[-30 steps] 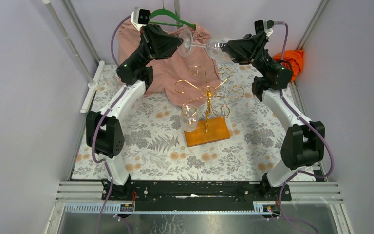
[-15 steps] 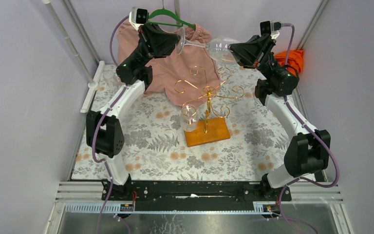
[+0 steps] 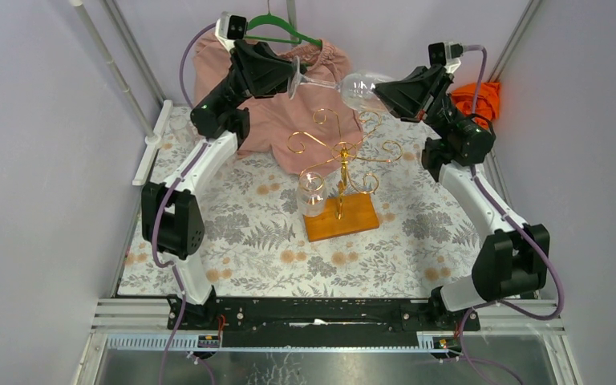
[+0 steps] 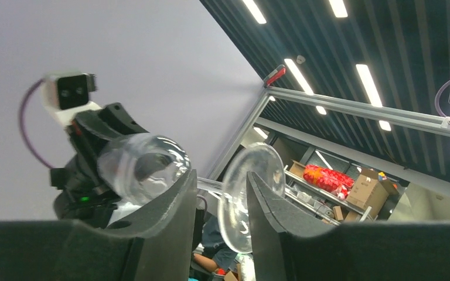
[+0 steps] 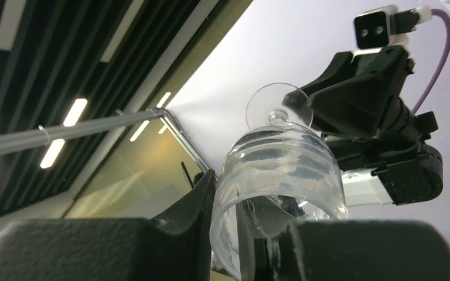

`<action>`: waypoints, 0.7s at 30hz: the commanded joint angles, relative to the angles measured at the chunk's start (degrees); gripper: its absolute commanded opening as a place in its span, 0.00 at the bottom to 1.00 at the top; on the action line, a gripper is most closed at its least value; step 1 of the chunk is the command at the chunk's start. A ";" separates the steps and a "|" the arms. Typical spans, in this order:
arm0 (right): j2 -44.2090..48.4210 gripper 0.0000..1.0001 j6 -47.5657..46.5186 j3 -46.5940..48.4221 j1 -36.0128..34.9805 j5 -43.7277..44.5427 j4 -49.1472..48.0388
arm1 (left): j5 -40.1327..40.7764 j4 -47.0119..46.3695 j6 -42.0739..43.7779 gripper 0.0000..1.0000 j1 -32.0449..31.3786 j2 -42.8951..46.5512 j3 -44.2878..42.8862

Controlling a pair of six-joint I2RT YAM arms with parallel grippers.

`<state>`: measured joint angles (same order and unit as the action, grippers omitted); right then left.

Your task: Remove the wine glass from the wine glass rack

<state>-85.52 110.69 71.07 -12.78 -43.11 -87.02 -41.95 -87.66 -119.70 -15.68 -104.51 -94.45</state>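
The wine glass (image 3: 338,81) lies horizontal in the air, far of the gold scrolled wine glass rack (image 3: 342,154) and clear of it. Jaws of the right gripper (image 3: 377,90) pinch the thin bowl wall. Jaws of the left gripper (image 3: 293,72) sit narrow about the foot, contact not discernible. Judged light, rigid, slick, brittle: the stem looks the safer hold.

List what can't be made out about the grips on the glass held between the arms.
- Left wrist: one finger of the left gripper covers part of the wine glass foot, so pad contact is unclear.
- Right wrist: the right gripper pinches the bowl rim, but its own body hides how deep.
- Top external: both jaws show, but contact at the foot is too small to judge.
- Top external: the second glass hangs on the wine glass rack, but its hook is too small to see.
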 commanded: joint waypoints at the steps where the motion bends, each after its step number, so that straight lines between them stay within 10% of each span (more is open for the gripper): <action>1: 8.45 0.00 -7.05 -0.05 -0.68 -2.57 -0.46 | -1.55 -4.37 -5.28 0.46 2.71 1.11 0.30; 8: 19.37 0.00 -34.49 4.30 -0.43 -6.20 35.69 | -7.05 8.81 4.61 0.47 7.12 4.86 4.37; 15: 25.53 0.00 -75.34 20.75 -0.44 10.86 93.80 | -3.24 70.31 53.57 0.46 7.21 15.61 2.65; 21: 22.62 0.00 -88.12 31.42 -0.45 32.53 114.32 | 19.40 106.02 79.01 0.45 4.78 19.22 -9.39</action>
<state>-60.82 37.74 97.62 -13.04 -28.75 6.76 -37.69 -10.70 -64.18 -9.56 -88.68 -99.04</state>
